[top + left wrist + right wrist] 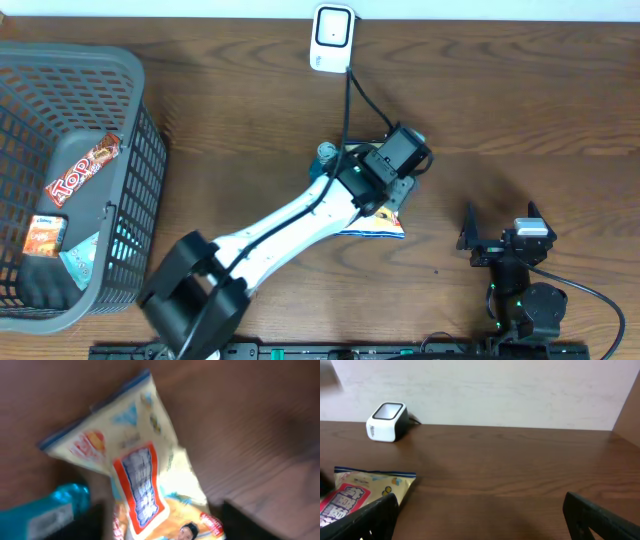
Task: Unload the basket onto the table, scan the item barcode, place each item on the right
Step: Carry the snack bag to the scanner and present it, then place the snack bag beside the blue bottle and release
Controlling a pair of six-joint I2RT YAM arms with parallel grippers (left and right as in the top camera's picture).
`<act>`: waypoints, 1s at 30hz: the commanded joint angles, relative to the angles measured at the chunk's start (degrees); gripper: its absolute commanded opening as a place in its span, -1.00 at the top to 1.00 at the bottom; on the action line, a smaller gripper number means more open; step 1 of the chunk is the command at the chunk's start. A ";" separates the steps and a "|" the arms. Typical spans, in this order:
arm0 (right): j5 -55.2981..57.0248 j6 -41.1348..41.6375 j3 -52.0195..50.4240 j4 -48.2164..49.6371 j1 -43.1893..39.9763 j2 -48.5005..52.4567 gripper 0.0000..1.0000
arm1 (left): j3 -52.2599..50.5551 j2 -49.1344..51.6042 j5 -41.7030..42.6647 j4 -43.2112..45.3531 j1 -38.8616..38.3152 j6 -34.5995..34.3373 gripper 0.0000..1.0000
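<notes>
Snack packet (150, 485) flat on surface (500, 100), near end between left fingers (250, 522); gripped or loose, cannot tell. Right fingers (600, 520) wide, empty, packet to their left. Better grip edge only, no print covered, turn toward scanner (331, 38) beyond fingers.

The basket (150, 180) stands left; the scanner (331, 38) lies behind the snack bag (365, 487).
</notes>
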 commanded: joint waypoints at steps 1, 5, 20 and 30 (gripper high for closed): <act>0.26 0.59 -0.09 -0.22 0.46 -0.31 -0.99 | 1.22 -3.45 -4.74 2.86 0.85 -0.04 0.87; 0.24 0.59 -0.09 -0.22 0.46 -0.31 -0.99 | 1.20 -2.21 -5.97 5.81 2.38 -1.31 0.85; 0.24 0.59 -0.09 -0.22 0.46 -0.31 -0.99 | 0.07 13.33 5.25 5.73 3.15 -9.55 0.85; 0.24 0.59 -0.09 -0.22 0.46 -0.31 -0.98 | 0.79 19.10 4.42 2.71 0.48 -10.78 0.85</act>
